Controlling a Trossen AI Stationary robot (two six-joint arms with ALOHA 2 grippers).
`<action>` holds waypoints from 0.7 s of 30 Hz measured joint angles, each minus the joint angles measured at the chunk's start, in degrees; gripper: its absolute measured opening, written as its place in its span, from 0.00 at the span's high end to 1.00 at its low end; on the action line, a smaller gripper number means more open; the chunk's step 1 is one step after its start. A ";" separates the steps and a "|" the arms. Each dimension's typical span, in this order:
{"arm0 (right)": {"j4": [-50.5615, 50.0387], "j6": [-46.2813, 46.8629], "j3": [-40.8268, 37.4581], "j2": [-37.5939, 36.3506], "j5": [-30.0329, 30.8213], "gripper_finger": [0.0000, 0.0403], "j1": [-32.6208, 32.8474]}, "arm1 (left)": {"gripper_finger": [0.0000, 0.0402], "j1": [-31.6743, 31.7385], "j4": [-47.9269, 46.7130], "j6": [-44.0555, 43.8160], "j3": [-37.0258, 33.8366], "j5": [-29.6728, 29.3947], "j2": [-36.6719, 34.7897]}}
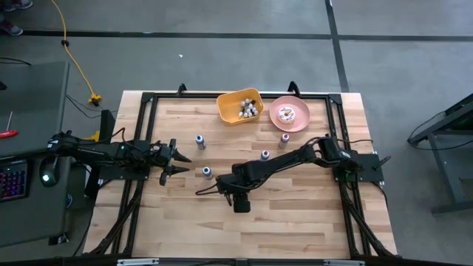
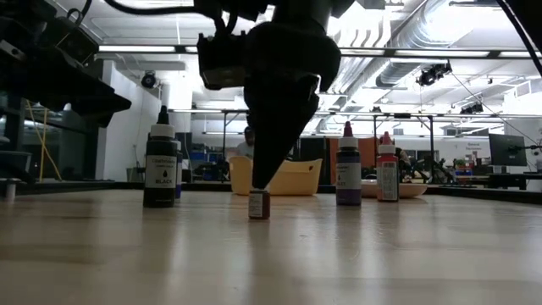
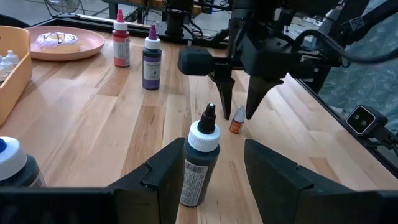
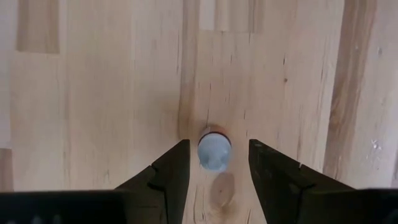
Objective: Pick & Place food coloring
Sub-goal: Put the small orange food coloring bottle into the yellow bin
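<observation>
A wooden table [image 1: 295, 214] holds scattered food coloring bottles, and the yellow bin [image 1: 238, 105] at its far edge serves as the landmark here. The bin holds a heap of tiny pale bottles [image 1: 249, 110]. Just beside the bin sits a pink plate [image 1: 290, 114] with a doughnut on it.

Well in front of the bin, near the table's middle, the right gripper [image 4: 214, 163] points straight down over a tiny orange-brown bottle [image 2: 259, 204] with a pale cap. The bottle stands upright on the wood between the two spread fingers. In the right wrist view there is a gap on each side of its cap, so nothing is grasped.

Between that bottle and the plate stand two larger upright bottles: a purple one [image 3: 151, 61] and a red one [image 3: 121, 45], the red nearer the plate.

On the other side, in front of the bin and toward the left arm, stand two more upright bottles. A black-labelled bottle [image 3: 199, 160] is just ahead of the left gripper [image 3: 208, 177], whose fingers are spread and hold nothing. A blue-capped bottle [image 1: 199, 140] stands between the black one and the bin.
</observation>
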 joint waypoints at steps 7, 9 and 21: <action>-1.07 0.04 0.05 -0.86 0.88 0.62 0.00 | 0.59 0.00 0.00 0.00 -0.02 0.00 -0.01; -0.90 0.24 0.05 -0.86 0.80 0.62 0.07 | 0.59 0.00 0.00 0.00 -0.01 0.01 -0.01; -0.61 0.37 0.05 -0.84 0.96 0.62 0.09 | 0.59 0.01 0.00 0.01 0.00 0.02 -0.01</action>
